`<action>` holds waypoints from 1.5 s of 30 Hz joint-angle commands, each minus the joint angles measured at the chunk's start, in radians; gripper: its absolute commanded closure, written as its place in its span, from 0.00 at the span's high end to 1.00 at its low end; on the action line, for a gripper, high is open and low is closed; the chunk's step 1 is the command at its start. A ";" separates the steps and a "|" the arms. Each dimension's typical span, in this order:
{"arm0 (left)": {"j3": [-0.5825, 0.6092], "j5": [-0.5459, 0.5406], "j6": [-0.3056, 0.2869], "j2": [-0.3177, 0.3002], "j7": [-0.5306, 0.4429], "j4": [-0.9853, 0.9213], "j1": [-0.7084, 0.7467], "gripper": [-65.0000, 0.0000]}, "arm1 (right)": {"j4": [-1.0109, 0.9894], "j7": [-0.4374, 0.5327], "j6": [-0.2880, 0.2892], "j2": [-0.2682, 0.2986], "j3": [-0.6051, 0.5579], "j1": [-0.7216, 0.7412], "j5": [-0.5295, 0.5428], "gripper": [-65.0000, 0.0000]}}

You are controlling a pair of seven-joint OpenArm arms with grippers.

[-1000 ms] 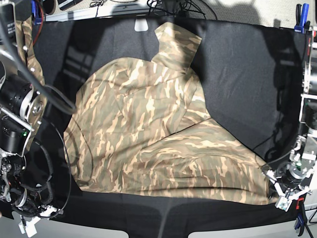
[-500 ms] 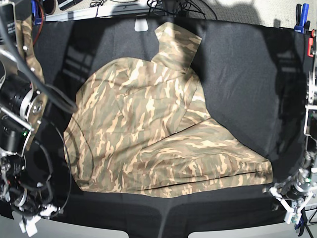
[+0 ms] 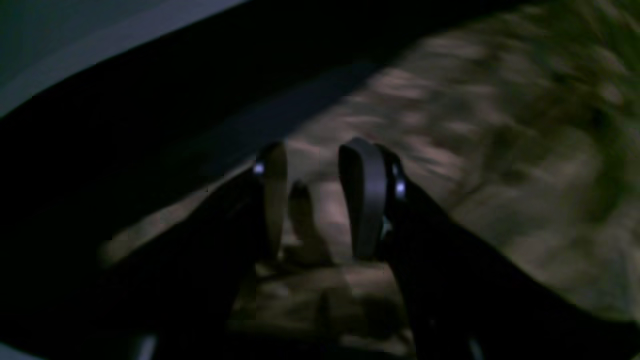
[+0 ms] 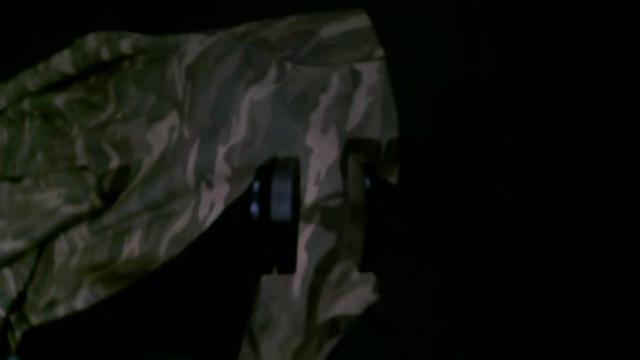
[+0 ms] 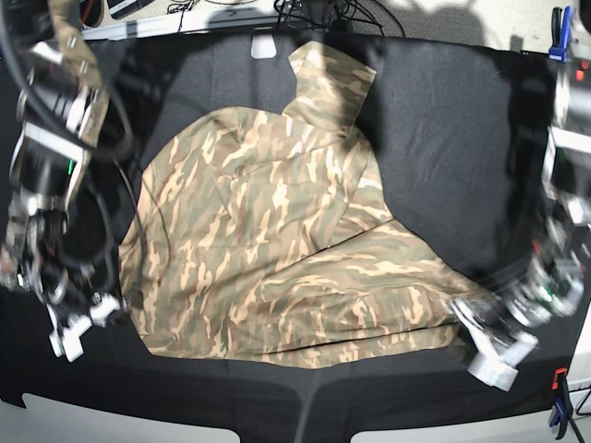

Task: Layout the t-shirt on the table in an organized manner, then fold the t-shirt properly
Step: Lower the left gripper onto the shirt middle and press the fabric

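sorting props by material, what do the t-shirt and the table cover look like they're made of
The t-shirt: thin woven or knit cloth, probably cotton-like, matte, with a printed camouflage pattern; it drapes in soft folds and wrinkles. The table cover: matte black fabric, likely a light weave; it shows faint creases and no shine. The exact fibres cannot be told.

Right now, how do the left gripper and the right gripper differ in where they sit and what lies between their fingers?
In the base view the left gripper is at the t-shirt's near right corner, blurred; the right gripper is at its left edge, sharper. In its wrist view the left gripper shows parted fingers with nothing between them and the cloth below; the right gripper also has nothing between its parted fingers, with the cloth below. Both are low over the black table.
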 commanded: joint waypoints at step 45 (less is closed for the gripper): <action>0.308 0.717 0.473 0.595 0.040 -0.116 0.073 0.29 | 0.598 -0.137 0.005 0.018 0.395 -0.472 0.299 0.25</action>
